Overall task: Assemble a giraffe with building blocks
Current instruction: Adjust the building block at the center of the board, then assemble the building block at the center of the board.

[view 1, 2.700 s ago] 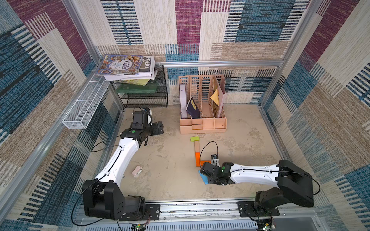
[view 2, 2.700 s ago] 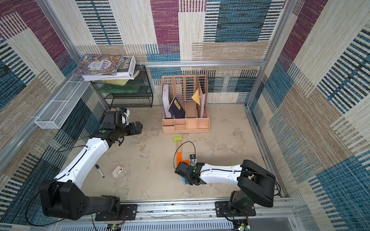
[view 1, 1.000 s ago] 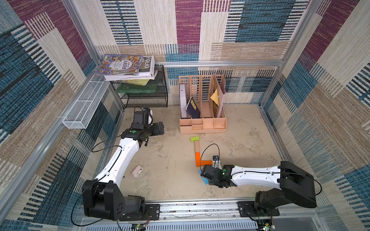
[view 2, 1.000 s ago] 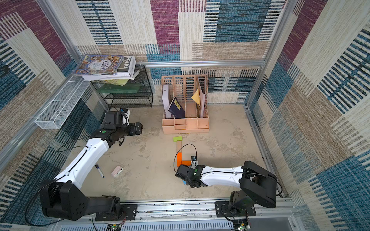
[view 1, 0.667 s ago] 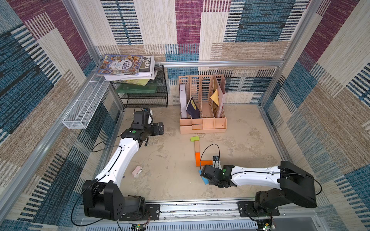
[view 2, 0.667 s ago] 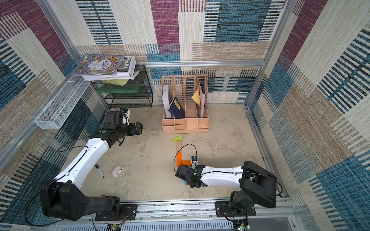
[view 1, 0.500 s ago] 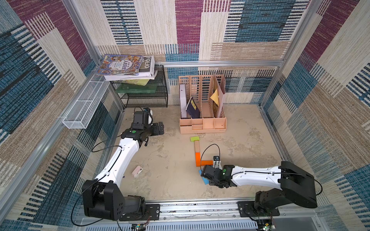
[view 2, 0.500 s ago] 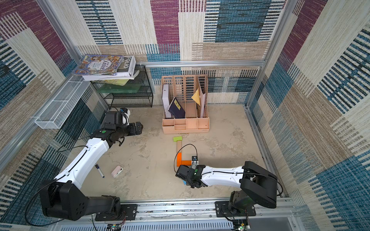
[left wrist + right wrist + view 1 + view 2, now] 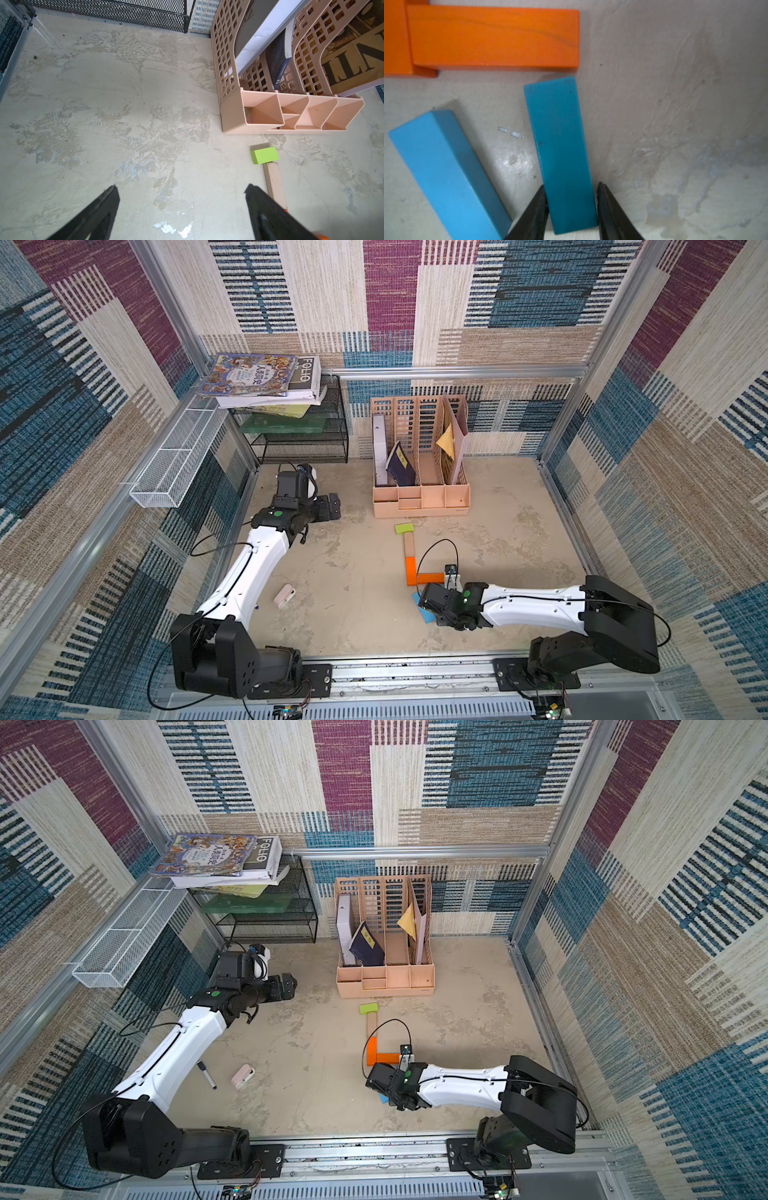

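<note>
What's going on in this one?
The right pincer is closed on the darker blue block, holding it near the orange body beside the lighter blue block, as a second leg. The green head and tan neck already lie in line beyond. The left pincer hangs open and empty near the file organizer.

Black jaws spread wide above mottled floor [image 9: 124,104], lime-green block [image 9: 265,155] at end of tan block [image 9: 275,182], pink organizer [image 9: 291,116] near.

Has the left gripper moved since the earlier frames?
No. The left gripper hangs open at the same spot, keeping the same gap to the organizer and the wire shelf.
</note>
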Controlling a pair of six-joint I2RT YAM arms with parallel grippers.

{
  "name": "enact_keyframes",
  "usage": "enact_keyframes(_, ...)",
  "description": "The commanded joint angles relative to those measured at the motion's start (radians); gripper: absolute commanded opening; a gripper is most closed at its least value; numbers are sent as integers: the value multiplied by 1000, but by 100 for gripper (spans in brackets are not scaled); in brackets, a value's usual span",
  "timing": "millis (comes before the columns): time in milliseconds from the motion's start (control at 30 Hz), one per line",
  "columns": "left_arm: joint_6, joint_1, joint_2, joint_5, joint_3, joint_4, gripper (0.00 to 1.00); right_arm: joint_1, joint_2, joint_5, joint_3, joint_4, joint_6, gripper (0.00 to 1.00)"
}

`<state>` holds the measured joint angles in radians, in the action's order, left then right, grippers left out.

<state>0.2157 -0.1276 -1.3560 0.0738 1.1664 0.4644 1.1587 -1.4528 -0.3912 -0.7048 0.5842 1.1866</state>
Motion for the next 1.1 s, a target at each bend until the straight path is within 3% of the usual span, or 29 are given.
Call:
enact_keyframes(0,-8,-1,1,-8,-1,-8,99,-2,2,-8,3,21,0,42)
enact_keyframes(67,-9,-1,1,-8,-1,-7,99,-3,0,-6,2,16,-6,48)
enact_keyframes(133,-8,-2,2,-8,-1,-7,99,1,2,-6,-2,9,-17,74)
enact_keyframes(167,-8,-1,3,-8,-1,-6,99,5,7,-8,-2,2,-25,78)
enact_keyframes(467,4,-21,4,61,17,8,98,24,181,-101,-36,108,-35,79)
enact_keyframes(600,-9,-167,34,-13,74,89,95,-28,371,-239,-72,193,-105,79)
enact_keyframes(700,44,-289,69,-68,113,175,94,-182,537,-257,-69,149,-260,77)
enact_keyframes(833,246,-451,194,-48,-26,166,92,-501,685,-77,-43,12,-529,86)
enact_keyframes(900,342,-578,229,-101,-107,147,91,-658,674,38,-54,-24,-615,96)
enact_keyframes(1000,495,-750,214,-154,-192,122,91,-835,584,200,-72,-63,-684,96)
enact_keyframes(1067,586,-845,174,-183,-213,108,90,-900,514,249,-86,-76,-673,96)
